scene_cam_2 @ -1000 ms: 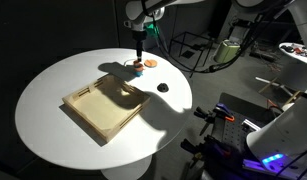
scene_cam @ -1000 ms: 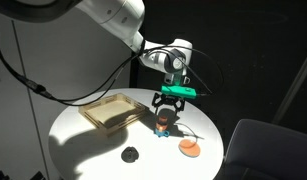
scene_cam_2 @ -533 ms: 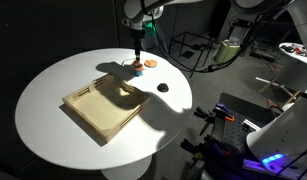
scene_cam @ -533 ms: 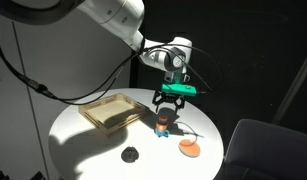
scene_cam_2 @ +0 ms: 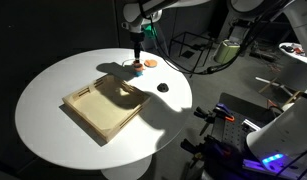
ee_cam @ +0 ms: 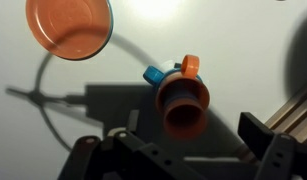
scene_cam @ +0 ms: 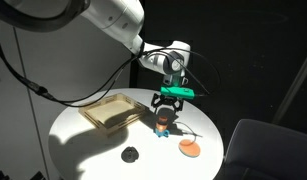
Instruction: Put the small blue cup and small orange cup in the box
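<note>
The small orange cup point(ee_cam: 183, 102) is stacked on the small blue cup, which stands on the white table beneath it. In both exterior views the two cups show as one small cluster point(scene_cam: 164, 126) point(scene_cam_2: 136, 67). My gripper point(ee_cam: 178, 148) hangs just above the cups, its fingers open and apart on either side of the orange cup, holding nothing. It also shows in both exterior views point(scene_cam: 168, 104) point(scene_cam_2: 139, 50). The shallow wooden box point(scene_cam: 111, 110) point(scene_cam_2: 105, 108) sits on the table beside the cups; a corner of it shows in the wrist view point(ee_cam: 296, 108).
An orange disc point(scene_cam: 190, 147) point(scene_cam_2: 149, 63) point(ee_cam: 68, 27) lies next to the cups. A small black object point(scene_cam: 130, 154) point(scene_cam_2: 162, 87) lies further along the round white table point(scene_cam_2: 53, 80). Equipment and cables stand beyond the table's edge.
</note>
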### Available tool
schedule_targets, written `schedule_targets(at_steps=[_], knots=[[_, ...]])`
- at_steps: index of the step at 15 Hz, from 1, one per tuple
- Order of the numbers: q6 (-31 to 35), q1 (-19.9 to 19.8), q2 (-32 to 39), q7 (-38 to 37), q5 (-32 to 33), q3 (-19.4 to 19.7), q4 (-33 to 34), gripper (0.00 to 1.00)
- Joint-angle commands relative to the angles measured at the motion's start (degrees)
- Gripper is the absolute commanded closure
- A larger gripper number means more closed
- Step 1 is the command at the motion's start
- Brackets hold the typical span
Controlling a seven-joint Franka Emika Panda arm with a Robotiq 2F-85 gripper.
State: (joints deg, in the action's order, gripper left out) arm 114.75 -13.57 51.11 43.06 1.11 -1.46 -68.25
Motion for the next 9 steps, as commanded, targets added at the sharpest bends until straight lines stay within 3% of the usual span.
schedule_targets(at_steps=[1,3,4,5,9], knots=[[-1.8,-0.3,2.0,1.1,0.5,0.0,3.0,0.0],[-1.8,-0.4,2.3,1.1,0.5,0.1,2.9,0.01],[-1.8,-0.4,2.4,1.1,0.6,0.2,2.9,0.25],[-1.8,-0.5,2.4,1.1,0.6,0.2,2.9,0.26],[-1.8,-0.6,2.4,1.2,0.5,0.3,2.8,0.56]])
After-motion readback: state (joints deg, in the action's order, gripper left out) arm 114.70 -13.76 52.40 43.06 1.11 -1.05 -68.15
